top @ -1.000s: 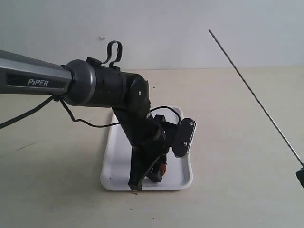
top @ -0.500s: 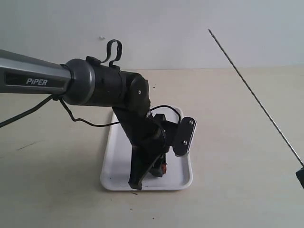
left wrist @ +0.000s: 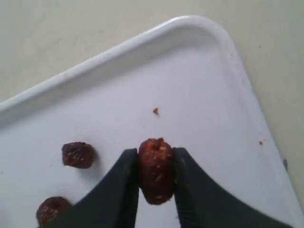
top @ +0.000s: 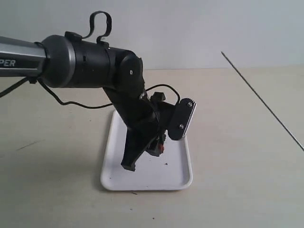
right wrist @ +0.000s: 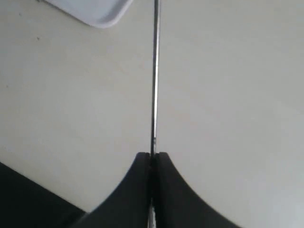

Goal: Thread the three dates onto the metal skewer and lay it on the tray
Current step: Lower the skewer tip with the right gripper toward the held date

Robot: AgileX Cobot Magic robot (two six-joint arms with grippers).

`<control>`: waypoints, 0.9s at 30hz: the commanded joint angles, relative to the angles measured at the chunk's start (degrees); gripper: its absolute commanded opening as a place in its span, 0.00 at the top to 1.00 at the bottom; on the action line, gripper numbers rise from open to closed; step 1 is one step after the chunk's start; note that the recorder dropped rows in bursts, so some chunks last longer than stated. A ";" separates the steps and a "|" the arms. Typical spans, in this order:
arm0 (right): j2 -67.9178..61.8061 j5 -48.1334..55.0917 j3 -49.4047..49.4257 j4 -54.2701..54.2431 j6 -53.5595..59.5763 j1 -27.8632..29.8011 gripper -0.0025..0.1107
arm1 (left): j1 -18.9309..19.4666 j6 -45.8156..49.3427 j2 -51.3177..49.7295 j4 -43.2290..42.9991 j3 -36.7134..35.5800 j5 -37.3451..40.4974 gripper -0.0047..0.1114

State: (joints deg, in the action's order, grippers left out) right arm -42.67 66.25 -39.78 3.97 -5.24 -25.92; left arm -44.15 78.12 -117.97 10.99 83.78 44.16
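In the left wrist view my left gripper [left wrist: 155,153] is shut on one dark reddish-brown date [left wrist: 156,171], held just above the white tray [left wrist: 190,28]. Two more dates [left wrist: 77,155] [left wrist: 51,209] lie loose on the tray beside it. In the exterior view the left gripper [top: 159,145] hangs over the middle of the tray [top: 142,183]. The thin metal skewer [top: 261,99] slants through the air on the right. Its lower end runs out of that view. My right gripper [right wrist: 152,156] is shut on the skewer [right wrist: 155,71], which points towards the tray's corner [right wrist: 95,12].
The left arm's black wrist and its camera plate [top: 183,118] hang over the tray's far half, and a cable [top: 71,102] loops behind them. The beige tabletop [top: 237,180] spreads around the tray. A few crumbs [left wrist: 155,111] lie on the tray.
The left gripper closed on a date and lifted it off the tray, the arm rising and pulling back to the left. The skewer shifted right and lower, taking the right gripper out of the exterior view.
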 commanded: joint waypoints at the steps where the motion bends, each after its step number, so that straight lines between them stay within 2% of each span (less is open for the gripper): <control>1: -2.18 3.72 0.13 0.77 0.29 -0.08 0.98 | 0.28 -0.15 2.99 -3.20 0.13 0.10 0.74; 10: -3.43 3.72 0.13 0.68 1.05 -0.08 0.98 | 2.58 -3.38 5.64 -6.65 0.13 0.57 0.74; 17: -4.13 3.72 0.51 -5.25 4.37 -0.08 0.98 | 2.88 -3.38 7.88 -6.65 0.13 2.51 0.74; 21: -8.21 3.72 2.78 -11.47 10.27 -0.08 0.98 | 3.01 -3.38 9.18 -6.65 0.13 4.06 0.74; 27: -16.19 3.72 3.48 -12.06 17.71 -0.08 0.98 | 3.01 -1.82 10.51 -5.28 0.13 10.28 0.74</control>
State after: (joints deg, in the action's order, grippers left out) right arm -57.31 70.25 -36.34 -7.74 9.67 -25.92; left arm -41.29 75.83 -108.28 4.33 83.78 52.31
